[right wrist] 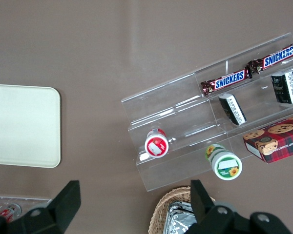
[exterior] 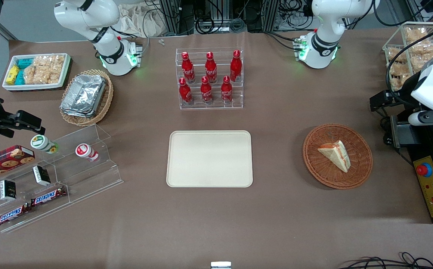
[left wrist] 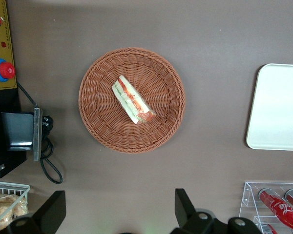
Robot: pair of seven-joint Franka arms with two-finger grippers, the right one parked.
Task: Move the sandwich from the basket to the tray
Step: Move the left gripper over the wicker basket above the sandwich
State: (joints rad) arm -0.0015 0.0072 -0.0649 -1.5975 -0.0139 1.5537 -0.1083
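- Lying on its side in the middle of the basket (exterior: 337, 156), the sandwich (exterior: 335, 154) shows its red-orange and green filling along one edge, with its pale bread face turned up in the front view.
- The basket sits on the brown bench (exterior: 276, 224) toward the working arm's end, well apart from the tray (exterior: 209, 158).
- The tray rests flat at the bench's middle, bare, nearer to the front camera than the clear rack of red bottles (exterior: 209, 78).
- Seen from the left wrist camera, the gripper (left wrist: 118, 214) is released: its two dark fingers (left wrist: 184, 207) stand wide apart with nothing between them.
- That gripper hangs above the bench, clear of the basket and touching nothing; the sandwich (left wrist: 132, 99) lies below it and off to one side of the gap between the fingers, not between them.
- In that same wrist view the basket (left wrist: 132, 100) sits whole and unobstructed, with a corner of the tray (left wrist: 278, 109) and some bottles (left wrist: 278, 207) at the picture's edges.
- A yellow control box (exterior: 431, 185) with a red button stands at the bench edge just beside the basket, toward the working arm's end.
- Toward the parked arm's end lie a tan wicker basket of foil containers (exterior: 86, 96), a white bin of packaged snacks (exterior: 37, 71), and a clear stepped stand (exterior: 52, 175) with chocolate bars and small cups.
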